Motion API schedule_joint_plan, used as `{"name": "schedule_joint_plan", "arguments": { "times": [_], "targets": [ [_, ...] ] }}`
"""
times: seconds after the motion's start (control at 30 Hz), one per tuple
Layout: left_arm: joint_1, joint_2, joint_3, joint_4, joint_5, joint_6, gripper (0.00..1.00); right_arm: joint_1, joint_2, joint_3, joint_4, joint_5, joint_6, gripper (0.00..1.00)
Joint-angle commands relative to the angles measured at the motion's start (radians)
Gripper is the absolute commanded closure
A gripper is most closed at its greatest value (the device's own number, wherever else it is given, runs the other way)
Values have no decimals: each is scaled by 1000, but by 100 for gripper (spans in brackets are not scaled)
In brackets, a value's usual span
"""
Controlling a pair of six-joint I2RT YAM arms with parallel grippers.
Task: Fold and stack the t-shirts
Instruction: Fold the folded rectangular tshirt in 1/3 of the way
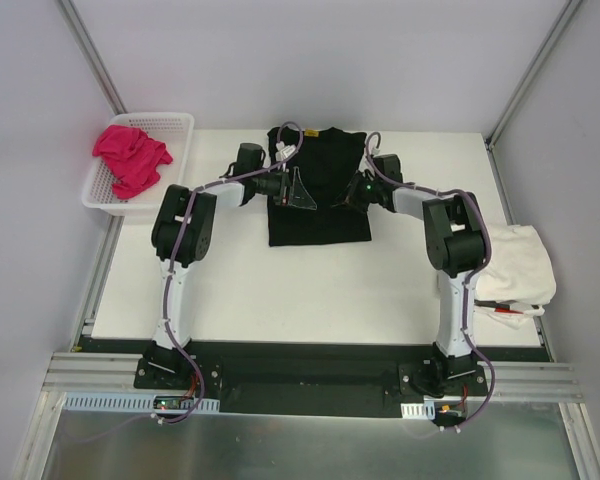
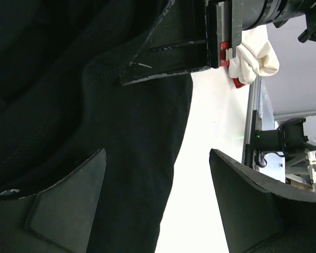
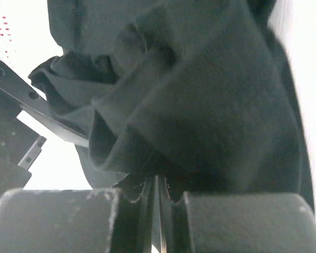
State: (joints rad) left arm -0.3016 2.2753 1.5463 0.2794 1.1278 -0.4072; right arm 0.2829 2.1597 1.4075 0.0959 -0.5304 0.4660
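**ops:** hand status?

**arm:** My right gripper (image 3: 158, 191) is pressed together on a bunched fold of the black soft-cloth t-shirt (image 1: 318, 215). The cloth comes straight out of the slit between the pads. The bunch itself hides how deep the bite goes. My left gripper (image 2: 157, 153) is spread wide with nothing in it. One finger (image 2: 68, 200) sits over black cloth, and the gap shows the tee's edge and bare tabletop. Touching or just above: cannot tell.

**ops:** where's the shirt?

**arm:** On the flat white table (image 1: 310, 290), far middle, lying mostly flat in a rough rectangle. From the top camera my two wrists cover its centre, so the raised fold shows only in the right wrist view. Layers and sleeves are black on black, and I can't make them out.

**ops:** the others?

**arm:** The bright pink t-shirt (image 1: 130, 157) is crumpled in the white plastic mesh basket (image 1: 165, 118) at the table's far left corner. The cream-white t-shirts (image 1: 520, 265) are heaped at the table's right edge, hanging partly over it and partly hidden behind my right forearm. How many are in the heap: cannot tell. A small red thing (image 1: 506, 312) pokes out at the heap's near side, too small to identify.

**ops:** hands touching?

**arm:** Near each other over the tee, but apart.
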Motion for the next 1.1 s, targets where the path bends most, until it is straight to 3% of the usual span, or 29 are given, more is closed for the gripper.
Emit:
{"name": "schedule_joint_plan", "arguments": {
  "times": [0.0,0.37,0.53,0.67,0.73,0.83,0.93,1.03,1.07],
  "targets": [
    [12,32,67,-42,41,47,22,-27,52,99,50,-23,45,94],
    [59,40,87,-37,36,24,22,-99,121,189,36,-19,73,89],
    [104,-84,68,-49,26,16,23,-146,-1,173,-28,-26,13,83],
    [127,-272,-135,-39,-25,41,21,-183,-182,35,-91,18,-65,73],
    [125,-391,-319,33,-98,21,19,-191,-240,-82,-91,39,-89,70],
    [90,-492,-481,110,-257,1,16,-189,-320,-214,-79,59,-102,65],
    [49,-507,-538,133,-278,-50,14,-189,-346,-294,-79,50,-104,53],
    [29,-519,-621,153,-356,-76,1,-183,-371,-372,-53,49,-99,47],
    [29,-522,-643,161,-368,-81,1,-183,-376,-383,-48,49,-105,46]
  ]
}}
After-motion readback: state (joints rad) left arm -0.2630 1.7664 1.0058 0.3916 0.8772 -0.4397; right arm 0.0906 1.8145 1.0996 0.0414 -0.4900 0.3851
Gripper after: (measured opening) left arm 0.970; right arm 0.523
